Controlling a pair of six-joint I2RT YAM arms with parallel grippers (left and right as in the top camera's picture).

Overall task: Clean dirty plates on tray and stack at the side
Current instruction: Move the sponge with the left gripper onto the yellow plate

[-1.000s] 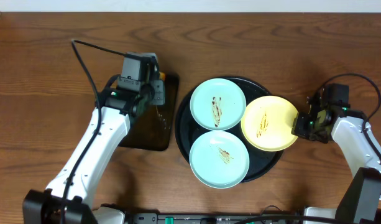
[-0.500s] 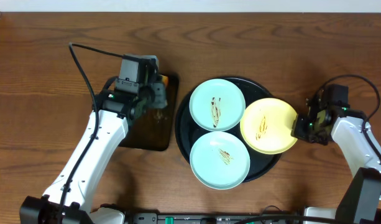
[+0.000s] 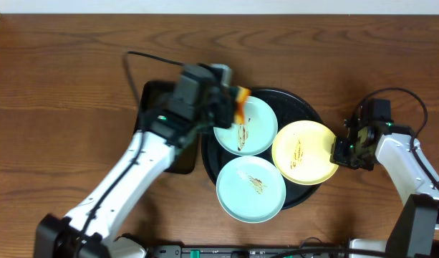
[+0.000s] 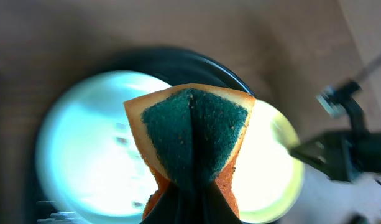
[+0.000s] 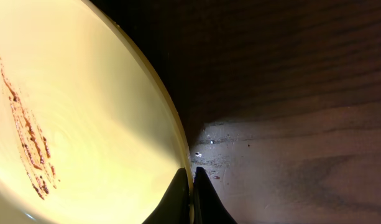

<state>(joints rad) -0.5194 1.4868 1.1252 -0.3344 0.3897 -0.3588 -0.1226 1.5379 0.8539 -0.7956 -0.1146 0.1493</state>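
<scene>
The black round tray point(image 3: 303, 110) holds three smeared plates: a mint plate point(image 3: 253, 131) at the back, a mint plate point(image 3: 251, 188) at the front, and a yellow plate point(image 3: 304, 153) on the right. My left gripper point(image 3: 233, 107) is shut on an orange sponge with a green scrub face point(image 4: 195, 134), held over the back mint plate point(image 4: 91, 155). My right gripper point(image 3: 342, 152) is shut on the yellow plate's right rim point(image 5: 178, 143); brown smears show on that plate point(image 5: 28, 143).
A dark rectangular tray point(image 3: 156, 97) lies left of the round tray, partly under my left arm. Brown wood tabletop point(image 3: 61, 86) lies all around. The right arm's cable loops at the right edge point(image 3: 412, 100).
My left gripper has moved right from the rectangular tray with the sponge to above the back mint plate. The yellow plate has shifted slightly left and forward in my right gripper.
</scene>
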